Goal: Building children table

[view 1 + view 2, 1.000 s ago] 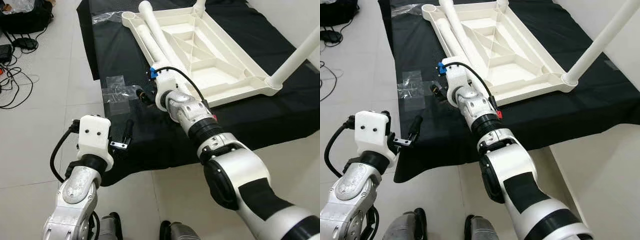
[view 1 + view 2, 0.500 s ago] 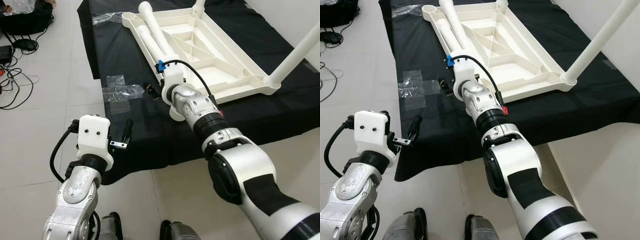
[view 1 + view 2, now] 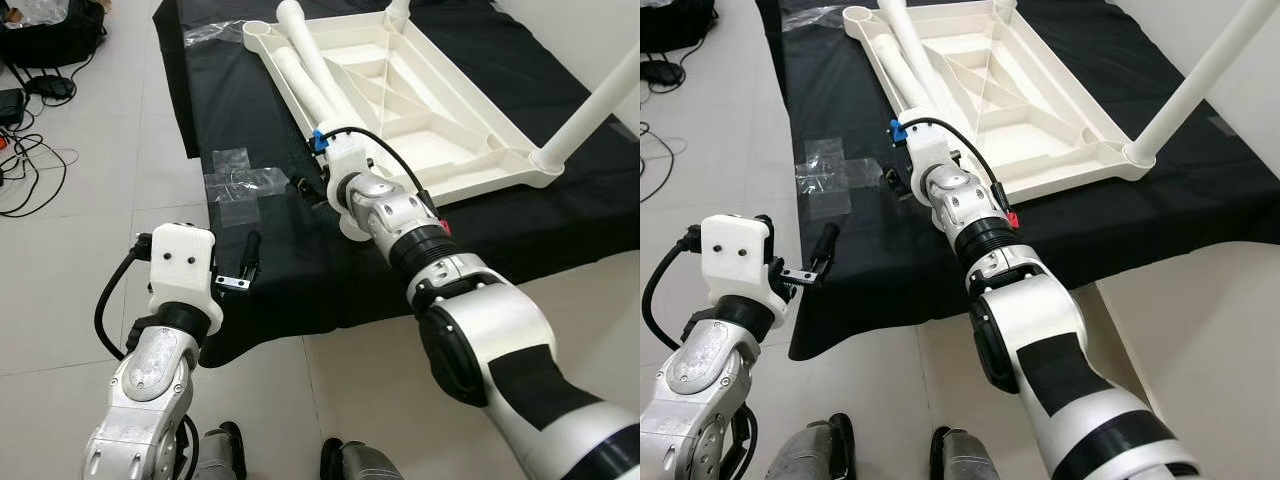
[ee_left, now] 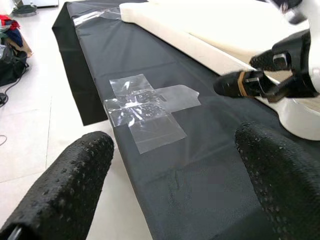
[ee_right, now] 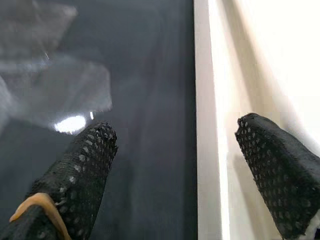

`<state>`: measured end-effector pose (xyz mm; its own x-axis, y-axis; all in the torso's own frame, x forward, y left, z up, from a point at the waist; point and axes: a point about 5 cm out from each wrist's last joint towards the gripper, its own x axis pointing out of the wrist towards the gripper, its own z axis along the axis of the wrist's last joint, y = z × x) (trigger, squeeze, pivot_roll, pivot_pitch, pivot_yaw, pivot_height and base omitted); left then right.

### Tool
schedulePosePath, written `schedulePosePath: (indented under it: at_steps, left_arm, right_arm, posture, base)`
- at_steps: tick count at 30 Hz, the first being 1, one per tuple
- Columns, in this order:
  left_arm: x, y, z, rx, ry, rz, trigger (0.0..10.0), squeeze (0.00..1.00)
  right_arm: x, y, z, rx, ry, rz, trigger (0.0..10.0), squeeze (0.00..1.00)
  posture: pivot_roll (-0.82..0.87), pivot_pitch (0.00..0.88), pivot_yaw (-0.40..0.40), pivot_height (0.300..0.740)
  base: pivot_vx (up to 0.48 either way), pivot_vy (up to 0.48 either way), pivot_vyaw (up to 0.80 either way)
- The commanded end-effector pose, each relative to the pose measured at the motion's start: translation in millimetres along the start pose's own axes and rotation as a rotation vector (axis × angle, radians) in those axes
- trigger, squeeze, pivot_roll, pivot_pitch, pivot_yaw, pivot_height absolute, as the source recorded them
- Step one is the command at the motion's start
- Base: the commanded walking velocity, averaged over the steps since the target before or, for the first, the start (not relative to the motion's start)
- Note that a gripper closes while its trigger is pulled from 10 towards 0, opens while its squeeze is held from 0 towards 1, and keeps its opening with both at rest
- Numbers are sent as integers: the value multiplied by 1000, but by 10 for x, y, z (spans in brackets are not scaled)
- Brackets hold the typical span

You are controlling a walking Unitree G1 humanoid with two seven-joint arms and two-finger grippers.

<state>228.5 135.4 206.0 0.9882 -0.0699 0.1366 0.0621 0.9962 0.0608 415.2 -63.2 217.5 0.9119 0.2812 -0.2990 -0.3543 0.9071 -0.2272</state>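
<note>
A black cloth (image 3: 300,270) is lying spread over a table on pale tiles (image 3: 70,260), and a white tabletop (image 3: 420,130) is resting on it upside down, ribbed underside facing up. Two legs are standing fitted in its corners: one leg (image 3: 590,110) rising at the near right corner, another (image 3: 400,12) at the far corner. Two loose legs are lying along the tabletop's left side, partly inside the rim.

Right gripper (image 3: 298,192) is reaching across the cloth to the tabletop's near left edge. Right wrist view: its fingers (image 5: 75,175) are standing wide apart, one over the black cloth, the other over the white tabletop (image 5: 207,125); its rim is between them. Whether they are touching the rim, cannot tell.

Left gripper (image 3: 247,262) is hovering over the cloth's near left edge, well short of the tabletop. Left wrist view: fingers (image 4: 65,185) spread wide, holding nothing, pointing toward clear plastic bags (image 4: 145,107) lying flat on the cloth. The bags are sitting just left of the right gripper.

Far left on the tiles, black cables (image 3: 25,150) and a dark bag (image 3: 55,35) are lying off the cloth. More clear plastic (image 3: 215,32) is lying at the cloth's far edge beside the tabletop corner.
</note>
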Motion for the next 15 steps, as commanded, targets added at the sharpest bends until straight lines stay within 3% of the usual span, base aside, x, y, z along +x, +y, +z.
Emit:
schedulePosePath:
  at_steps: [1, 8, 9, 12, 13, 15]
  left_arm:
    - [-23, -9, -40, -2, 25, -5, 10000, 0]
    - [-37, -3, -42, -1, 29, 6, 10000, 0]
    - [-44, -4, -46, 1, 31, 7, 10000, 0]
    - [-48, -5, -52, 1, 33, 8, 10000, 0]
    - [-60, -11, -57, 2, 35, 8, 10000, 0]
    - [-60, -11, -57, 2, 35, 8, 10000, 0]
  right_arm:
    - [-8, -105, -118, -12, 59, -33, 10000, 0]
    - [-24, -200, -165, -55, 98, -35, 10000, 0]
    - [-25, -206, -172, -69, 99, -25, 627, 0]
    - [-26, -214, -180, -82, 100, -19, 627, 0]
    - [-29, -226, -189, -93, 100, -8, 0, 0]
    - [-29, -226, -189, -93, 100, -8, 0, 0]
  posture:
    - [-12, 265, -127, 740]
    - [-15, 268, -136, 740]
    - [-13, 254, -139, 740]
    - [-13, 253, -140, 740]
    - [-7, 244, -143, 740]
    - [-7, 244, -143, 740]
  base:
    - [0, 0, 0]
    - [0, 0, 0]
    - [0, 0, 0]
    - [0, 0, 0]
    - [0, 0, 0]
    - [0, 0, 0]
